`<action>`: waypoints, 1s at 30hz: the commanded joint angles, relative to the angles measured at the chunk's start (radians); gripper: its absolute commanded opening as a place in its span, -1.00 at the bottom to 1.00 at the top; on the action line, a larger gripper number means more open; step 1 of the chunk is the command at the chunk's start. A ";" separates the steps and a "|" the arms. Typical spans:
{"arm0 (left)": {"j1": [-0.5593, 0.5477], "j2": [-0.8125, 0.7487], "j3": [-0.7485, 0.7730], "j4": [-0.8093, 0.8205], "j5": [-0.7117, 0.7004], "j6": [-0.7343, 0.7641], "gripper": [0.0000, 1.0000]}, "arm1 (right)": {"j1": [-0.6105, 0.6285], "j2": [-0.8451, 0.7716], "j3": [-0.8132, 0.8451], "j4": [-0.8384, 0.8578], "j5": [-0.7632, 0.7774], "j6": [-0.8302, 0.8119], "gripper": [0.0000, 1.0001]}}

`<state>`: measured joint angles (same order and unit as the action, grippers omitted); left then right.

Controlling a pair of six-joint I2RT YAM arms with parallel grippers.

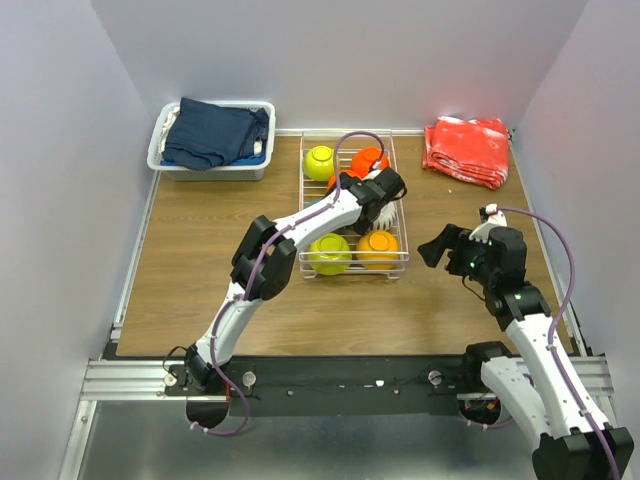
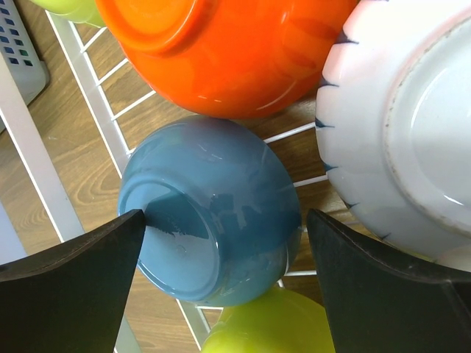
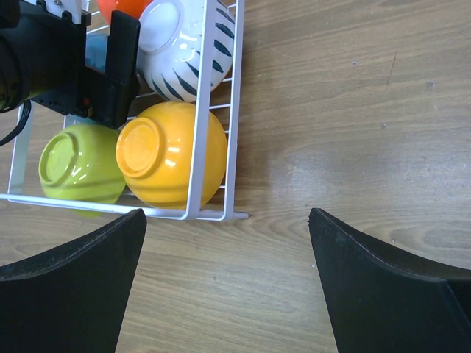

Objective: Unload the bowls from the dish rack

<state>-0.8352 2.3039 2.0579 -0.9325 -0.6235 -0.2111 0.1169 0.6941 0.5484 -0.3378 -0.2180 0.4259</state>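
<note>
The left end effector (image 2: 224,213) stands released, its two black fingers spread to either side of the blue bowl (image 2: 206,169). That bowl lies tipped on its side in the dish rack (image 1: 303,205), foot ring toward the wrist camera. One finger tip overlaps the foot ring at 9 o'clock and the other stands just clear at 3 o'clock. Pressed around the blue bowl are a red-orange bowl (image 2: 228,51) at 12 o'clock, the white bowl (image 2: 397,125) with dark stripes at 2 o'clock and a yellow-green bowl (image 2: 265,327) at 6 o'clock. All are glossy, round and show bright glints.

The right end effector (image 3: 226,213) is also released and holds nothing. It hangs over bare wood at 3 o'clock from the rack, close to the rack's near corner. Just inside that corner an orange bowl (image 3: 173,162) rests on its side against the thin white wires.

From above, the rack sits at 12 o'clock on the worktop (image 1: 200,260), a brown wood-grain board. Another yellow-green bowl (image 1: 319,162) lies in its 11 o'clock corner. A white plastic bin (image 1: 160,150) of crumpled dark-blue cloth (image 1: 210,132) stands at 10 o'clock, and a folded red cloth (image 1: 467,150) lies at 2 o'clock. Plain pale walls (image 1: 330,60) close in three sides, and a metal rail (image 1: 330,380) runs along the near edge
</note>
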 commanded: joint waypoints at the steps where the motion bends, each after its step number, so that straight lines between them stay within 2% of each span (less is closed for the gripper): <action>1: -0.002 0.028 -0.024 0.011 0.036 -0.042 0.98 | 0.006 -0.010 -0.016 0.019 0.002 -0.010 1.00; 6: -0.004 0.061 -0.036 0.001 -0.042 -0.050 0.98 | 0.004 -0.007 -0.015 0.019 0.000 -0.010 1.00; 15: -0.012 0.088 -0.042 -0.020 -0.077 -0.047 0.97 | 0.004 -0.005 -0.015 0.022 -0.006 -0.012 1.00; 21: -0.013 0.034 -0.054 -0.032 -0.182 -0.034 0.82 | 0.006 -0.015 -0.008 0.014 -0.007 -0.012 1.00; 30: -0.015 -0.057 -0.055 -0.005 -0.231 -0.002 0.79 | 0.004 -0.024 -0.004 0.010 -0.007 -0.012 1.00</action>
<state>-0.8619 2.3051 2.0193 -0.9024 -0.7609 -0.2440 0.1169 0.6876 0.5484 -0.3374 -0.2184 0.4255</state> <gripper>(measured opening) 0.898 0.998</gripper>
